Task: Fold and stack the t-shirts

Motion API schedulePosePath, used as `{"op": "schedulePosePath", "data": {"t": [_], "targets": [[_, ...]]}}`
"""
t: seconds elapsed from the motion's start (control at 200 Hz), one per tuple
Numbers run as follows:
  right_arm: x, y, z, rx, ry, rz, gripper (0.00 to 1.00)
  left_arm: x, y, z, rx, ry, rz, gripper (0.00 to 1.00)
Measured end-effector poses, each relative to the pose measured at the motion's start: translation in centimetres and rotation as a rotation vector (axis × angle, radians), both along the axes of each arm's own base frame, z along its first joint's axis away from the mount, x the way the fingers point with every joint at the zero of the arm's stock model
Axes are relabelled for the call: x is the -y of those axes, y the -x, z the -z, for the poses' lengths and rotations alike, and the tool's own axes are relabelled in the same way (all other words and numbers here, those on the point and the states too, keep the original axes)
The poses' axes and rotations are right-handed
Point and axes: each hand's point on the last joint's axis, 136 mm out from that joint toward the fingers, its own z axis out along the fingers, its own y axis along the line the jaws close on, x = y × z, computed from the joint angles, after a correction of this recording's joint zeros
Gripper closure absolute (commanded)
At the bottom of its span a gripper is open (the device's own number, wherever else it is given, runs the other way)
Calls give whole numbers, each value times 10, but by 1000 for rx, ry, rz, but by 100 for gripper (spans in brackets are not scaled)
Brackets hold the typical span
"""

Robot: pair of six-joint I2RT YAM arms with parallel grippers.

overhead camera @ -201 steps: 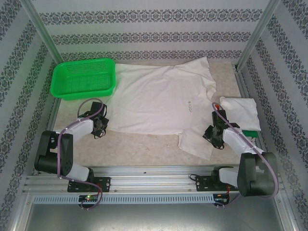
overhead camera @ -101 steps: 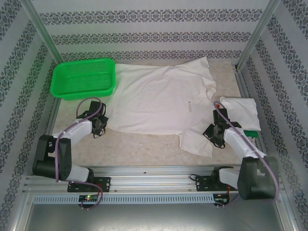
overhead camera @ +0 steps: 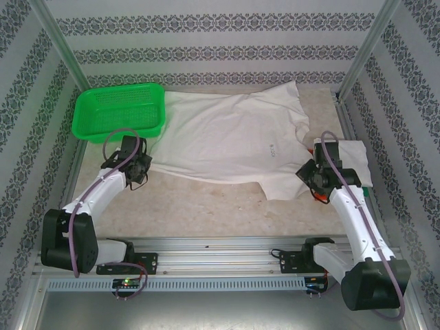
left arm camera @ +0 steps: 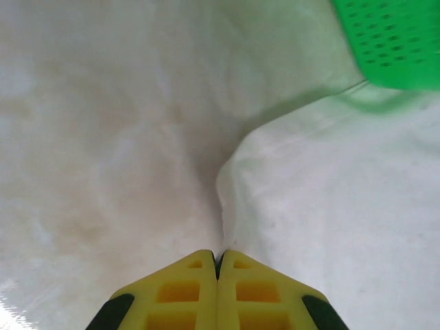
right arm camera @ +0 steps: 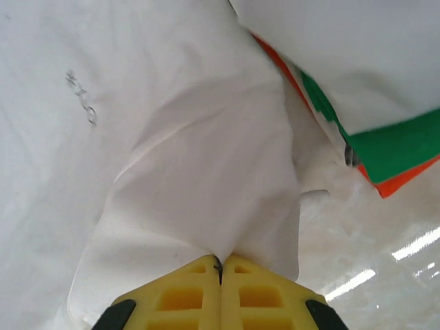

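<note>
Our left gripper (left arm camera: 218, 260) has its yellow fingers pressed together on the edge of the spread t-shirt (left arm camera: 330, 206), and the cloth rises in a small ridge right up to the fingertips. From above we see this grip at the shirt's near left corner, just in front of the green basket (overhead camera: 118, 110), which touches the shirt's far left edge. Our right gripper (right arm camera: 220, 262) is likewise clamped tight on the same shirt, with white fabric gathered into folds that run into its closed fingertips; the small grey print on the chest lies off to the upper left of that view. The shirt lies spread and white across the middle of the pale table (overhead camera: 206, 213), its near edge lifted by both grippers, collar end toward the right. Just beside the right gripper, at the table's right edge, sit the folded t-shirts (right arm camera: 357, 62), white on top with green and orange-red edges showing beneath.
</note>
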Motion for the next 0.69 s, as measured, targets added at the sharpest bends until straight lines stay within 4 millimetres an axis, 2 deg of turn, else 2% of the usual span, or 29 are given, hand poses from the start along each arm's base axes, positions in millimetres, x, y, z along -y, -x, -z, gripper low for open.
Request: {"op": "schedulePosePath", "data": {"t": [0.065,0.155,0.33,0.395,0.565,0.694], "targets": [[1,-3,-3,8,6,-1,100,0,-3,-4,11,0,0,100],[0,-4,5,-15,6,-4,100,0,-3,-3,6,0,0,100],[-2,9,48,-120,-14,-3,100,0,-2,3,-13,-1,1,100],[-3,14,57,-149,-15,-3,100,0,-2,3,-15,-1,1,100],[-1,9,50,-123,-7,0,100,1,-2,3,-15,0,2,100],[3,-5,28,-60,10,-2,100,1,-8,0,-11,-3,0,100]]}}
